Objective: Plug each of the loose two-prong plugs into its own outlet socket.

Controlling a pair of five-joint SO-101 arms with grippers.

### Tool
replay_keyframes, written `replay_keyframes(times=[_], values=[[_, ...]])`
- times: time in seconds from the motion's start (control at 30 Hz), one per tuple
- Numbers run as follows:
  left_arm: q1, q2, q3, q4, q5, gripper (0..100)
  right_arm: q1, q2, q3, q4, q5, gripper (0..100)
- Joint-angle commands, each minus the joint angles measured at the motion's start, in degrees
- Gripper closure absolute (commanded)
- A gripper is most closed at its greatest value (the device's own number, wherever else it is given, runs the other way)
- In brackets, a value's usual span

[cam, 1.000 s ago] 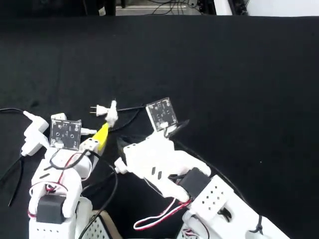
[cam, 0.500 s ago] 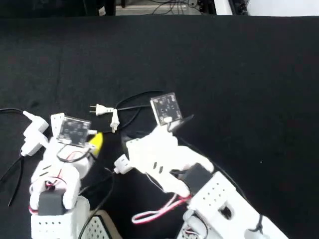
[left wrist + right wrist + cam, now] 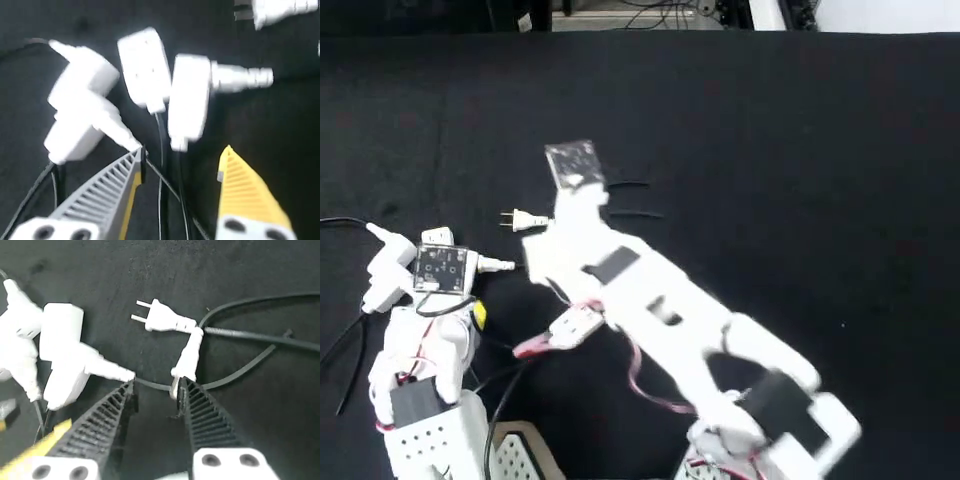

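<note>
A loose white two-prong plug (image 3: 162,317) lies on the black table, prongs bare, and a second loose white plug beside it points toward my right gripper (image 3: 156,384). That gripper hangs open just short of the second plug, with one black fingertip (image 3: 182,386) beside its end. From above, the first plug (image 3: 517,218) shows left of the outstretched right arm (image 3: 620,280). Three white outlet blocks (image 3: 80,117) (image 3: 145,67) (image 3: 190,100) lie ahead of my left gripper (image 3: 184,150), which is open and holds nothing. A white stem (image 3: 240,77) sticks out of the nearest block.
Black cables (image 3: 250,335) loop across the table beyond the plugs. Thin black cords (image 3: 165,165) run from the outlet blocks under the left gripper. The left arm's yellow finger (image 3: 30,455) shows near the right gripper. The cloth to the far right is open.
The right arm swung left and stretched out over the loose plugs. The left arm drew back toward its base, its yellow finger retreating from the plugs.
</note>
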Motion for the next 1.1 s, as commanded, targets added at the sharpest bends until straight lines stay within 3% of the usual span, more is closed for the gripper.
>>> replay_keyframes(times=[0.0, 0.23, 0.5, 0.8, 1.07], values=[[-0.7, -0.4, 0.2, 0.9, -2.7, 76, 3.2, 10.8, -13.1, 2.6, -1.0, 86.4], [-0.2, -0.4, 1.0, 0.7, -2.8, 76, 7.2, 28.2, -35.3, 20.5, -1.1, 86.4], [-0.6, -0.4, 1.1, 0.7, -2.8, 76, 6.0, 39.9, -50.7, 31.3, -1.1, 86.6], [-0.7, -0.4, 1.2, 0.7, -2.8, 76, 6.2, 37.1, -54.4, 35.9, -0.8, 86.8], [-0.7, -0.4, 1.6, 0.6, -2.9, 76, 3.3, 28.8, -45.5, 33.0, -1.0, 86.8]])
